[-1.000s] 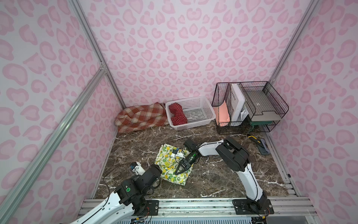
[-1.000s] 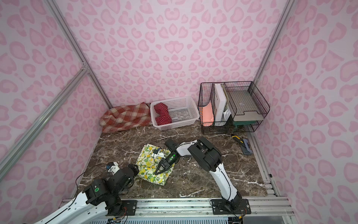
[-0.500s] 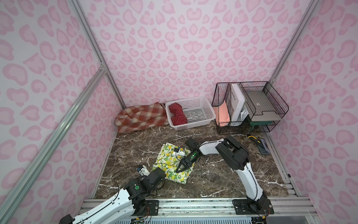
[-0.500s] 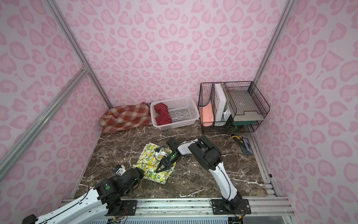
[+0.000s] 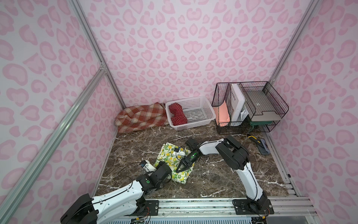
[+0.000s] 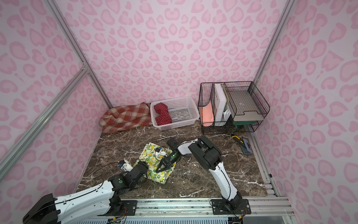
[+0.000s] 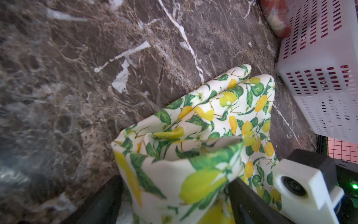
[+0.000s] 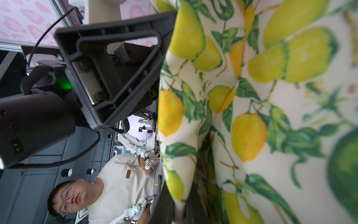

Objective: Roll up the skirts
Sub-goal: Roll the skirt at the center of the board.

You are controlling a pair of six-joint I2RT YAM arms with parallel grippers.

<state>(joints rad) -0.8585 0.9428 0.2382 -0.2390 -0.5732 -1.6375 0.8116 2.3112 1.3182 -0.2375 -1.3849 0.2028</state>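
**Cream lemon skirt (image 5: pixel 170 161): limp, light**

Nearest, left gripper (image 7: pixel 174 180) spread astride the skirt's closest fold. Just beyond, right gripper (image 5: pixel 179 170) clenched on the same cloth. Best pinched at folded edges. Far beyond: plaid skirt (image 5: pixel 141 118), red skirt (image 5: pixel 177 114) in basket (image 5: pixel 210 111).

Lemon skirt (image 5: pixel 167 157) folded at centre, plaid skirt (image 5: pixel 141 117) heaped behind, polka-dot skirt (image 5: pixel 177 114) in basket (image 5: pixel 193 99)
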